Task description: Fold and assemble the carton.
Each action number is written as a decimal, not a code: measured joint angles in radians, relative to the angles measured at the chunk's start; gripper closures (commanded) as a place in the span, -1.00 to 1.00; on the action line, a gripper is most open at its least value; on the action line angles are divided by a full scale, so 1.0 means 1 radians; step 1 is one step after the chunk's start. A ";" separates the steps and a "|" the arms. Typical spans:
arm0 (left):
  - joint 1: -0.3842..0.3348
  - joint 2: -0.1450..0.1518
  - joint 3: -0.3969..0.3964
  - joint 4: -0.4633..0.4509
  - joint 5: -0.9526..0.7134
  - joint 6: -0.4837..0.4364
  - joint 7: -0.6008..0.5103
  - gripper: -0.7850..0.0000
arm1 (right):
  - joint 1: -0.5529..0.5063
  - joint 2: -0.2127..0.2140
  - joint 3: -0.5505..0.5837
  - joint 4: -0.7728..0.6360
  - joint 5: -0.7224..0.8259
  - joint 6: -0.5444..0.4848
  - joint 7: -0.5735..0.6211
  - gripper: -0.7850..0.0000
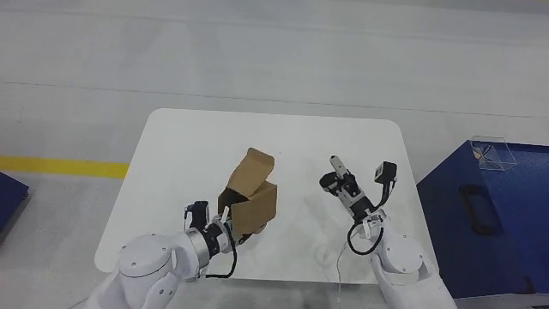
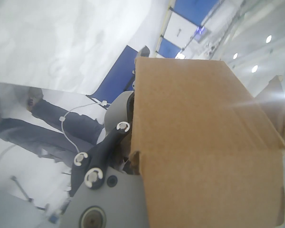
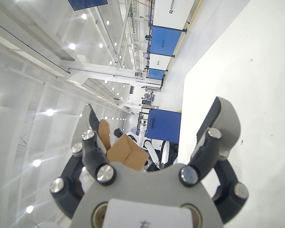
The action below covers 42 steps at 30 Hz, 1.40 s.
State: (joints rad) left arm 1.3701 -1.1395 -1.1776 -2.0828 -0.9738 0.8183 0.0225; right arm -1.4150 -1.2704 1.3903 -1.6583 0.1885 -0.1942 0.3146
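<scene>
A brown cardboard carton [image 1: 251, 193] is held partly erected in the air over the middle of the white table [image 1: 180, 150], its top flap raised and tilted. My left gripper [image 1: 230, 223] sits at the carton's near lower corner, shut on its wall. In the left wrist view the carton [image 2: 204, 131] rises right against the gripper, covering one side; a black finger link [image 2: 102, 145] shows beside it. My right gripper [image 1: 363, 174] hovers open to the right of the carton, apart from it and holding nothing. Between its spread fingers [image 3: 218, 115] the carton [image 3: 127, 151] is seen farther off.
A blue cabinet [image 1: 493, 215] stands off the table's right side with a clear plastic box [image 1: 491, 150] on top. The table's far half and right part are bare. Both arms come in over the near edge.
</scene>
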 measured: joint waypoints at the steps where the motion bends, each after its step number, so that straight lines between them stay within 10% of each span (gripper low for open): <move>1: -0.010 -0.017 0.018 0.001 -0.146 0.014 0.110 1.00 | -0.002 0.000 0.002 -0.001 0.006 0.000 0.007 -1.00; 7: -0.113 -0.085 0.136 0.070 -0.724 -0.225 0.748 1.00 | 0.000 -0.002 -0.020 0.019 0.018 -0.008 0.033 -1.00; 14: -0.250 -0.131 0.272 0.230 -0.798 -0.475 1.153 1.00 | 0.017 -0.004 -0.039 0.064 0.047 -0.016 0.064 -1.00; 19: -0.320 -0.162 0.369 0.373 -0.703 -0.564 1.209 0.95 | 0.034 -0.006 -0.051 0.092 0.059 -0.016 0.081 -1.00; 23: -0.356 -0.189 0.426 0.471 -0.707 -0.592 1.174 0.23 | 0.052 -0.007 -0.060 0.108 0.068 -0.004 0.093 -1.00; 28: -0.402 -0.219 0.458 0.587 -0.738 -0.602 1.134 0.05 | 0.073 -0.010 -0.077 0.114 0.065 0.007 0.094 -1.00; 31: -0.417 -0.230 0.459 0.615 -0.758 -0.597 1.123 -0.96 | 0.085 -0.012 -0.084 0.119 0.064 0.014 0.092 -1.00; 42: -0.191 -0.158 0.289 0.137 -0.586 -0.422 1.071 -1.00 | 0.109 -0.017 -0.116 0.116 0.044 0.039 0.072 -1.00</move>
State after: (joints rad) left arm 1.1790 -1.2976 -0.8885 -1.9457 -1.5598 0.3966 1.0939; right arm -1.3056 -1.2876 1.2746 -1.5419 0.2320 -0.1549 0.3866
